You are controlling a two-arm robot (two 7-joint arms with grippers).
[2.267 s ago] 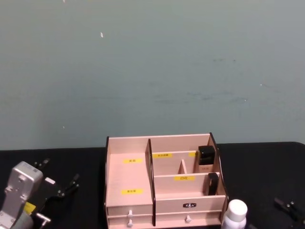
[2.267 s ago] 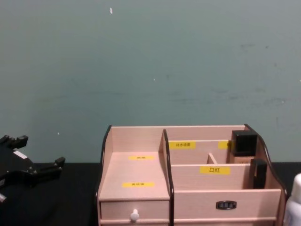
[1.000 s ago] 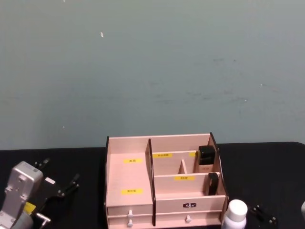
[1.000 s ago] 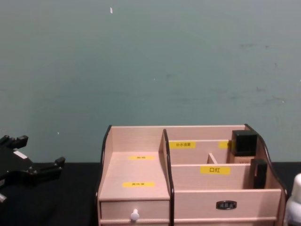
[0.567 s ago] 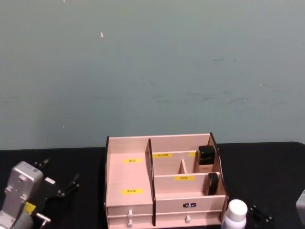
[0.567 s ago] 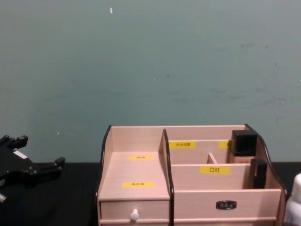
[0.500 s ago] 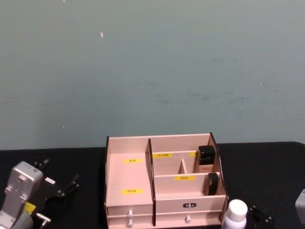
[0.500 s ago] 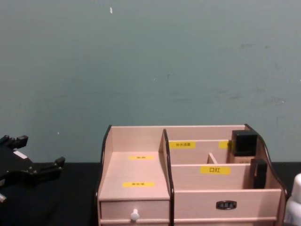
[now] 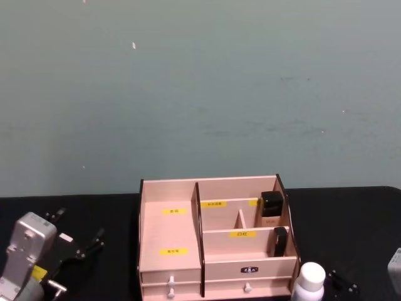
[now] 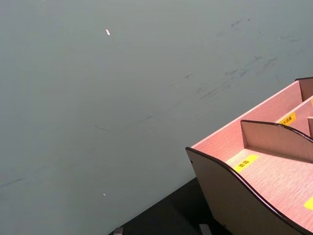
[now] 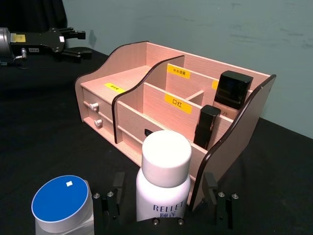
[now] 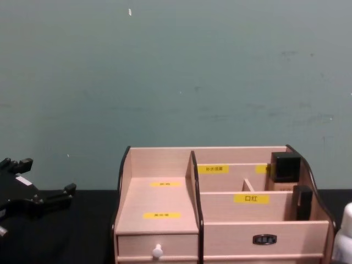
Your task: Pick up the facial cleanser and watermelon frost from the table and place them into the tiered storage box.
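The facial cleanser point(image 11: 164, 182), a white bottle with a rounded cap, stands on the black table just in front of the tiered storage box's point(image 11: 234, 132) right end. My right gripper point(image 11: 164, 192) is open, one finger on each side of the bottle and clear of it. The watermelon frost point(image 11: 62, 204), a blue-lidded jar, stands beside the bottle, outside the fingers. In the head view the bottle point(image 9: 311, 279) sits at the box's point(image 9: 198, 241) front right corner with a right finger point(image 9: 343, 283) beside it. My left gripper point(image 9: 76, 229) hangs open, parked at the left.
Two black-capped bottles point(image 9: 271, 204) point(image 9: 280, 241) stand in the box's right compartments. The left tier point(image 12: 157, 204) with yellow labels is bare. A grey-green wall rises right behind the box. The left gripper point(image 12: 47, 177) stays well left of the box.
My right gripper has come in from the far right and lower, up to the white bottle; over the last second it has barely shifted. The left arm, box and bottle have stayed still.
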